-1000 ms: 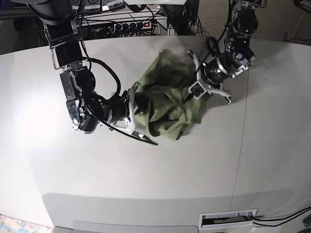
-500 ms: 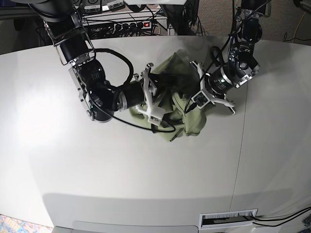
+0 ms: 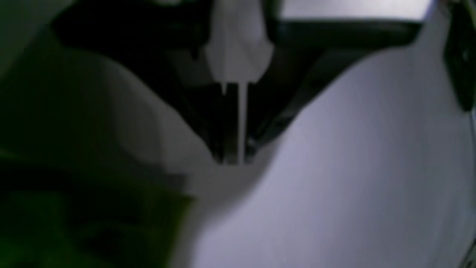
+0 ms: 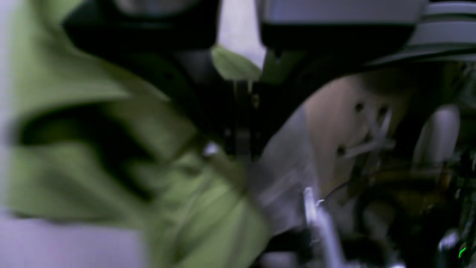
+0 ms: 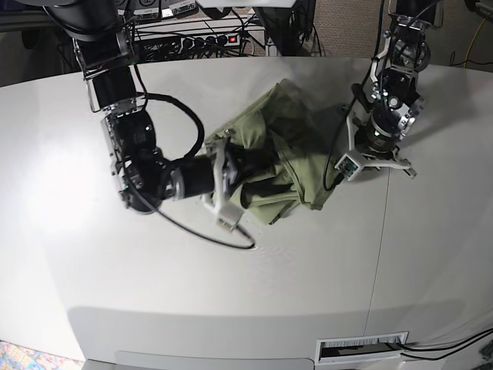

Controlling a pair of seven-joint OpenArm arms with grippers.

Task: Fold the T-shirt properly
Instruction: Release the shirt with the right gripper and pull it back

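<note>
1. Right end effector [image 5: 231,173]: is held well above the table [image 5: 231,293], at the base view's centre-left, its tip over the left part of the T-shirt [image 5: 273,154]. In the right wrist view its fingers [image 4: 241,123] stand pressed together with green cloth bunched behind the tips; it is empty.
2. Left end effector [image 5: 362,154]: sits at the T-shirt's right side in the base view, just beside the cloth. In the left wrist view its fingers [image 3: 232,123] are drawn together with only a thin slit between them. No cloth is seen between the tips; dark green cloth [image 3: 74,208] lies off to the lower left of that view, apart from the tips. That view is blurred.
3. T-shirt: crumpled in a heap on the table, upper middle of the base view, between the two end effectors. Folds run diagonally; the near-right corner hangs in a loose flap toward the left end effector.
4. Table: white, bare in front of the heap. A black cable [image 5: 200,231] loops from the right arm onto it.
</note>
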